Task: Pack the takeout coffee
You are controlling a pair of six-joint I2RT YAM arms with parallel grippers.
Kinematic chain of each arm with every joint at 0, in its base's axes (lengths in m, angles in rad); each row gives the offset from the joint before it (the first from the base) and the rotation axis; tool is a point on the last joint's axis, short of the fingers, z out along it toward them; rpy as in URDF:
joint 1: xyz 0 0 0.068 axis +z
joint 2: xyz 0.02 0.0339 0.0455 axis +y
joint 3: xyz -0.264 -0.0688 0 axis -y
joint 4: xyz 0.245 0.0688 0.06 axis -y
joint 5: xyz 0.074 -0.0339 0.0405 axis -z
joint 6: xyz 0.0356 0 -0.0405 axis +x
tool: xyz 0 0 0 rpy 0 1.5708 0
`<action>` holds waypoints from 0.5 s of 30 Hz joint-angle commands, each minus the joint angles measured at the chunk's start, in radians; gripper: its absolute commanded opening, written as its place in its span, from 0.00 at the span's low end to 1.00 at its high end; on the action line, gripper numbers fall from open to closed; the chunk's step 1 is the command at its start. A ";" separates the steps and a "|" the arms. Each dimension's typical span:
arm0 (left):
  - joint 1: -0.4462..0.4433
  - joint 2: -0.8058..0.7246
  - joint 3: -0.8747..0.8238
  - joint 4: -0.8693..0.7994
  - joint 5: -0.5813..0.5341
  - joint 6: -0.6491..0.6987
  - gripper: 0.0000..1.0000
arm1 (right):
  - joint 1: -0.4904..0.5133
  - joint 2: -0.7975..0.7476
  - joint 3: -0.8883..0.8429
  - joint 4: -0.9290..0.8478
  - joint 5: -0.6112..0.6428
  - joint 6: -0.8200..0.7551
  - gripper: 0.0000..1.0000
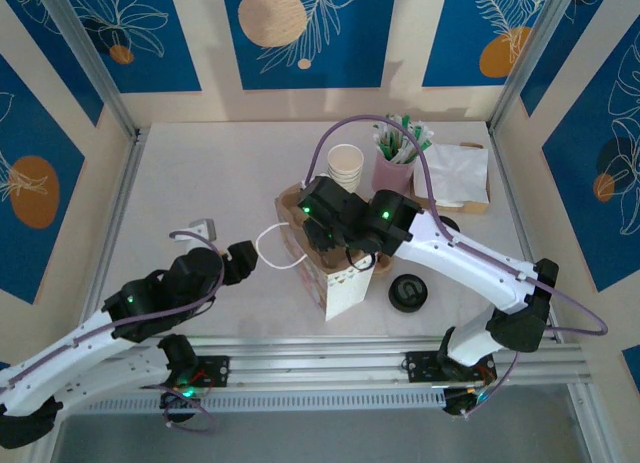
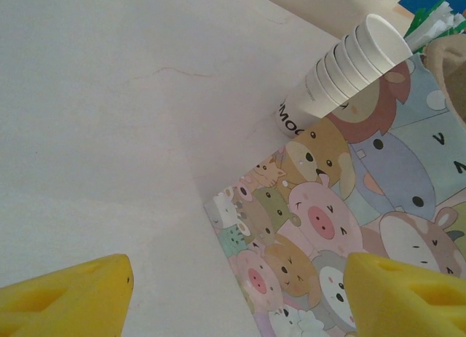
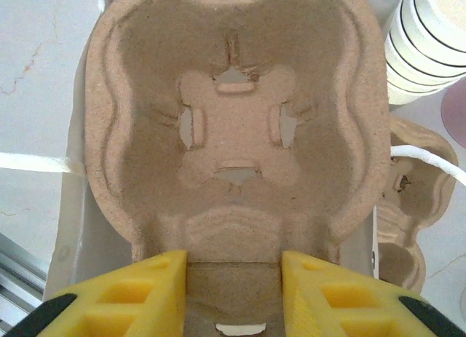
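Jaws of the right gripper (image 3: pixel 233 279) are clamped on the rim of one pulp cup tray (image 3: pixel 233 119), which sits in the open mouth of the single paper bag (image 1: pixel 340 288). The left gripper (image 2: pixel 237 286) has its jaws apart beside the bag. A second tray (image 3: pixel 402 206) lies next to the bag (so does one stack of cups (image 1: pixel 345 166)), with one black lid (image 1: pixel 408 293) nearby.

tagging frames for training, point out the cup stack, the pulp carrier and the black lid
cup stack (image 1: pixel 345 164): top view, top cup's mouth
pulp carrier (image 3: pixel 237 126): right wrist view, its raised centre
black lid (image 1: pixel 408 293): top view, its middle
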 commanded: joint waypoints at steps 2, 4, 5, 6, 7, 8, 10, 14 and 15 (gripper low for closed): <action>-0.005 0.008 -0.016 -0.015 -0.002 -0.018 0.76 | 0.003 0.033 -0.001 -0.101 0.006 0.039 0.36; -0.005 0.011 -0.016 -0.017 -0.003 -0.019 0.76 | 0.012 0.032 -0.007 -0.097 0.021 0.036 0.36; -0.005 0.010 -0.016 -0.019 -0.004 -0.021 0.76 | 0.017 0.029 -0.009 -0.094 0.030 0.033 0.37; -0.005 0.012 -0.014 -0.019 -0.004 -0.021 0.76 | 0.024 0.028 -0.011 -0.094 0.051 0.033 0.36; -0.005 0.012 -0.013 -0.022 -0.007 -0.023 0.76 | 0.029 0.025 -0.012 -0.092 0.070 0.030 0.36; -0.005 0.012 -0.013 -0.025 -0.008 -0.025 0.76 | 0.034 0.025 -0.012 -0.092 0.090 0.026 0.36; -0.005 0.010 -0.011 -0.026 -0.009 -0.027 0.76 | 0.037 0.025 -0.008 -0.098 0.117 0.030 0.37; -0.005 0.011 -0.011 -0.032 -0.011 -0.033 0.76 | 0.044 0.025 0.006 -0.086 0.137 0.035 0.36; -0.005 0.011 -0.013 -0.032 -0.009 -0.034 0.76 | 0.052 0.023 0.008 -0.077 0.145 0.028 0.36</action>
